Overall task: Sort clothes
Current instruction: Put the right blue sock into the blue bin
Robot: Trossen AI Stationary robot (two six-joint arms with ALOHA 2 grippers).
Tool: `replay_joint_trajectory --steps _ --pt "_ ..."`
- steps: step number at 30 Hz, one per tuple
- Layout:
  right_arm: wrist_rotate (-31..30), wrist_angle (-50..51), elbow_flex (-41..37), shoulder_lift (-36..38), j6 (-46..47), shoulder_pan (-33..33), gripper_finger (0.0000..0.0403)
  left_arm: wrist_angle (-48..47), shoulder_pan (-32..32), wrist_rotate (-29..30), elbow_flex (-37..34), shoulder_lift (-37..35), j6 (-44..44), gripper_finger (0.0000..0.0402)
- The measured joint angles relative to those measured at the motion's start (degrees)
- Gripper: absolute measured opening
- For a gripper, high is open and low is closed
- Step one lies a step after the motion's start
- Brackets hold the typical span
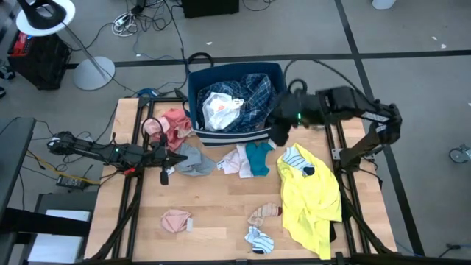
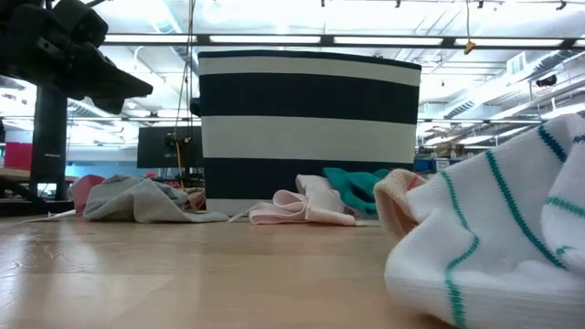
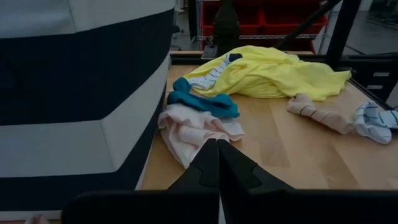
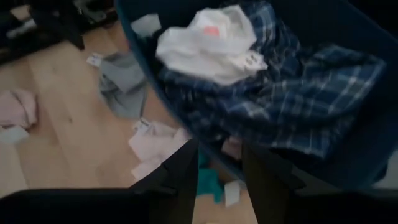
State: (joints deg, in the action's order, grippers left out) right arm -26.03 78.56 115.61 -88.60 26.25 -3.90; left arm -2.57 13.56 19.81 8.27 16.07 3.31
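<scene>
Left gripper (image 1: 163, 177) well above table, fingers pressed together, empty, just beside grey garment (image 1: 193, 160). Pale pink piece (image 1: 234, 161) and teal piece (image 1: 258, 157) lie at front of striped bin (image 1: 274, 70). Bin holds white garment (image 1: 221, 108) on blue plaid shirt (image 1: 255, 94). Right gripper (image 1: 280, 134) over bin's front right corner, fingers parted, empty. Yellow shirt (image 1: 313, 199) spread rightmost.

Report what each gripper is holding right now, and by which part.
Nothing is held. The left gripper is shut and empty over the table near the grey garment; the right gripper is open and empty above the bin.
</scene>
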Motion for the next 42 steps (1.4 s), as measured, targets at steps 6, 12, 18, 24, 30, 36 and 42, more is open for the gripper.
replay_joint_trajectory --steps 6,12,18,24,30,36,42 --pt "-6.9 1.6 -4.5 -0.2 8.8 -9.2 0.0123 0.0 0.0 0.0 0.0 0.0 -0.1 0.0001" --pt "-9.1 -0.6 -15.8 -0.3 18.1 -14.7 0.0123 0.1 0.0 0.0 0.0 0.0 -0.1 0.0001" --pt "-9.0 -11.2 -28.5 -0.3 22.2 -17.9 0.0123 0.1 0.0 0.0 0.0 0.0 -0.1 0.0001" --pt "-8.9 -27.8 -41.3 -0.3 22.0 -18.6 0.0125 0.1 0.0 0.0 0.0 0.0 -0.1 0.0001" --pt "-8.8 -41.9 -53.1 -0.3 21.7 -18.1 0.0125 0.1 0.0 0.0 0.0 0.0 -0.1 0.0001" --pt "-8.8 -54.6 -62.2 -0.3 21.5 -16.6 0.0124 0.1 0.0 0.0 0.0 0.0 -0.1 0.0001" --pt "-8.9 -69.4 -70.4 -0.3 16.4 -15.4 0.0126 0.1 0.0 0.0 0.0 0.0 -0.1 0.0001"
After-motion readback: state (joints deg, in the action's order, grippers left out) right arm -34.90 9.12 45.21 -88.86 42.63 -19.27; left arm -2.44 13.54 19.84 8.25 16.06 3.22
